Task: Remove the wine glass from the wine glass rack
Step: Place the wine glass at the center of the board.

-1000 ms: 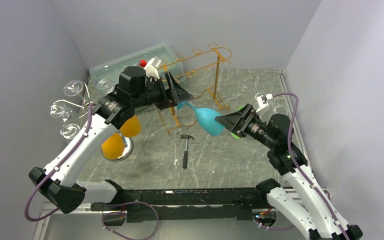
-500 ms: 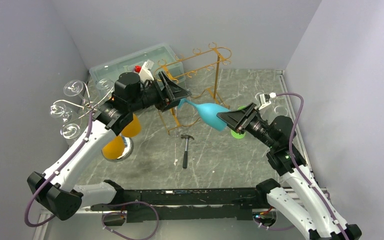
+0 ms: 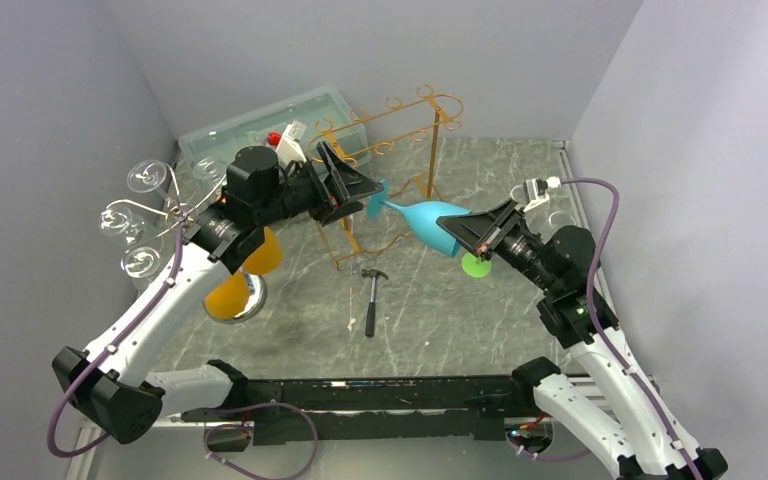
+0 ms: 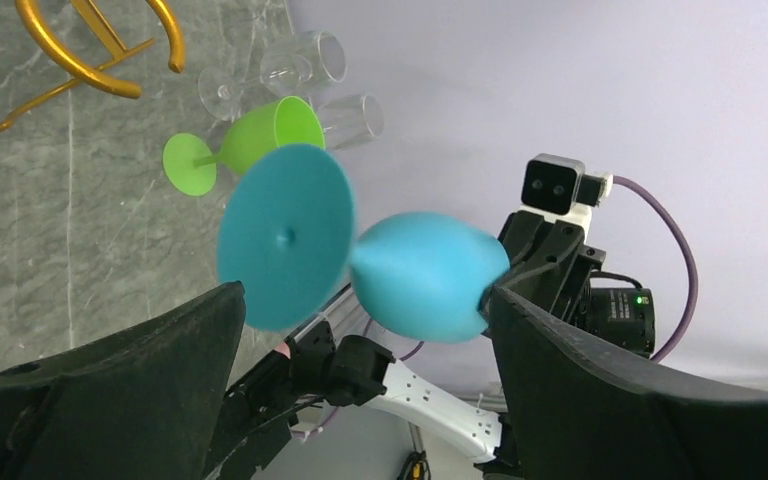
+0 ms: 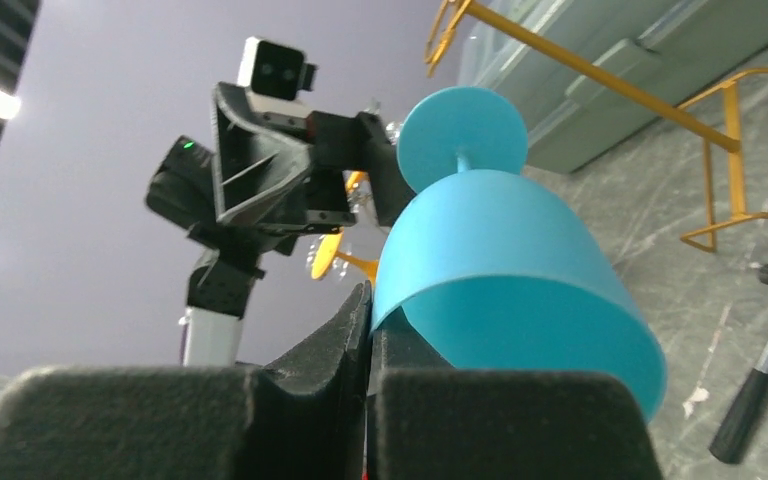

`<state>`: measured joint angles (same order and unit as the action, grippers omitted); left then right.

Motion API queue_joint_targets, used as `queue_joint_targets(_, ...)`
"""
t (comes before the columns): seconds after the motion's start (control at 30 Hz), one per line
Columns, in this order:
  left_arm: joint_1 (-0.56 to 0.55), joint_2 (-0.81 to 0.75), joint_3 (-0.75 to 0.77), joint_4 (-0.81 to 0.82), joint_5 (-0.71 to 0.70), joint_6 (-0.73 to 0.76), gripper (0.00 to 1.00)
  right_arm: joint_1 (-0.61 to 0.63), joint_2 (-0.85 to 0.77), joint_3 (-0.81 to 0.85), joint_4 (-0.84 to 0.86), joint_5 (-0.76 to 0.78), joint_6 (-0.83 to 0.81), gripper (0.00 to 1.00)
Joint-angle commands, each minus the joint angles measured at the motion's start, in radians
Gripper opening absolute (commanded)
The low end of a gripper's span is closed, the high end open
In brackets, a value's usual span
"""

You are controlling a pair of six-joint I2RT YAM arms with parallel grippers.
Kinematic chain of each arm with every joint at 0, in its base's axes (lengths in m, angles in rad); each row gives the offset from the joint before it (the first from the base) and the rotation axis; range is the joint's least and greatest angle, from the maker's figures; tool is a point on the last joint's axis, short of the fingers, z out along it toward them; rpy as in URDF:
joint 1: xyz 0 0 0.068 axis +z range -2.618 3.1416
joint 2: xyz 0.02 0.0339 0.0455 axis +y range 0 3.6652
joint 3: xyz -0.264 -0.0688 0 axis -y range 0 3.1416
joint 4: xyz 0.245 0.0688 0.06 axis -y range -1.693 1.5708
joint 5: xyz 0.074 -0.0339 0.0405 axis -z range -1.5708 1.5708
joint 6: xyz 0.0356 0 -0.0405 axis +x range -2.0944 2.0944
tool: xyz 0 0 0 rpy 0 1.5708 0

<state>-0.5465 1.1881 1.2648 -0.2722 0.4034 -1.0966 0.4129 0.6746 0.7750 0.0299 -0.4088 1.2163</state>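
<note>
The glass (image 3: 430,222) is off the rack (image 3: 433,150) and hangs in the air above the desk (image 3: 440,310). It lies on its side between the 2 hands, foot toward the left and mouth toward the right. The step in hand looks like a pass from one hand to the other.

The right hand (image 3: 476,230) is closed on the rim: in the right wrist view its 2 fingers (image 5: 330,340) pinch the bowl wall. The left hand (image 3: 368,197) stands wide open around the foot, and in the left wrist view neither finger touches the glass (image 4: 420,275).

The next move probably calls for the left arm to back away without knocking the foot. The right must hold its thin rim pinch firm and carry the glass down to the desk.

Both arms reach up and inward, wrists levelled at each other, the left one just in front of the rack.
</note>
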Motion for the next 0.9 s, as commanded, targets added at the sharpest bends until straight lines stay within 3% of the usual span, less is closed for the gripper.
queue_joint_targets(0.0, -0.003, -0.036, 0.076, -0.063, -0.008, 0.095, 0.98, 0.0, 0.008, 0.123, -0.175, 0.066, -0.085, 0.0)
queue_joint_targets(0.27, -0.003, -0.025, 0.172, -0.205, -0.041, 0.246, 0.99, 0.0, 0.104, 0.456, -0.752, 0.228, -0.337, 0.0)
queue_joint_targets(0.47, -0.004, -0.002, 0.226, -0.271, -0.037, 0.345, 1.0, 0.0, 0.184, 0.616, -1.114, 0.335, -0.444, 0.0)
queue_joint_targets(0.67, -0.01, 0.006, 0.286, -0.344, -0.036, 0.437, 0.99, 0.0, 0.226, 0.645, -1.308, 0.469, -0.471, 0.0)
queue_joint_targets(0.87, -0.014, 0.004, 0.315, -0.395, -0.025, 0.495, 0.99, 0.0, 0.262, 0.556, -1.359, 0.589, -0.45, 0.0)
